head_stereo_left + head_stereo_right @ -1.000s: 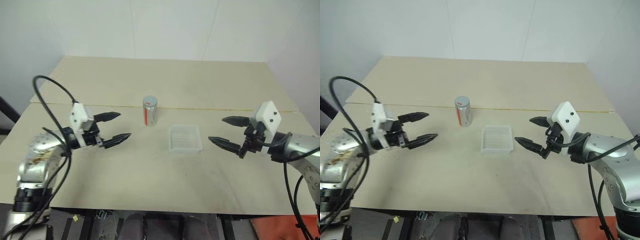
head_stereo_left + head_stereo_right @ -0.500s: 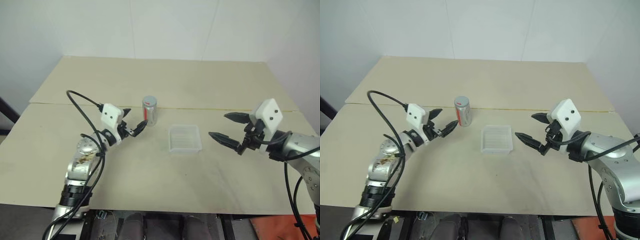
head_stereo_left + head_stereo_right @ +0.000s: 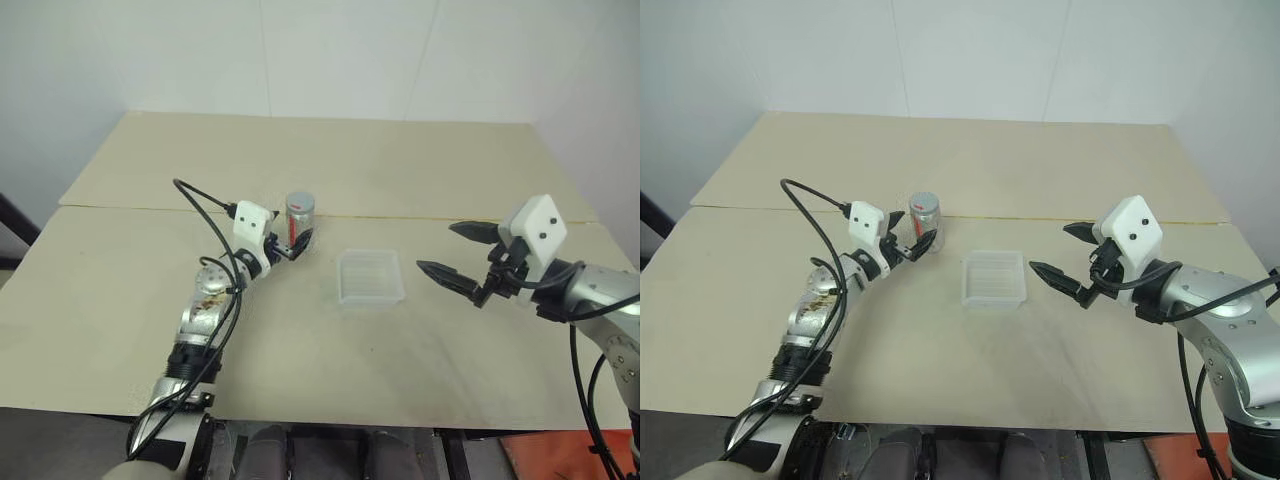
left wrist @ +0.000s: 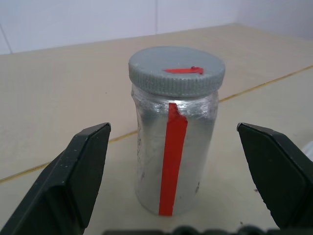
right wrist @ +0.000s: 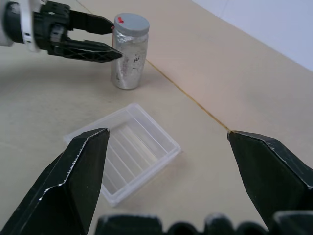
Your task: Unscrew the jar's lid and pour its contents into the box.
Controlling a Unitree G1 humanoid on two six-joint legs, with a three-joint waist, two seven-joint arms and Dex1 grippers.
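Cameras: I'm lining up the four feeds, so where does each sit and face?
Head eyes: on the head, looking down over the table and both arms.
Left wrist: looks along the open left gripper at the jar, lid on.
Right wrist: looks along the open right gripper at the box.
All share the jar.

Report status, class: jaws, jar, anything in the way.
Left gripper jaws open, straddling jar, not touching. Right gripper open beside box. Lid still on. Nothing in the way.
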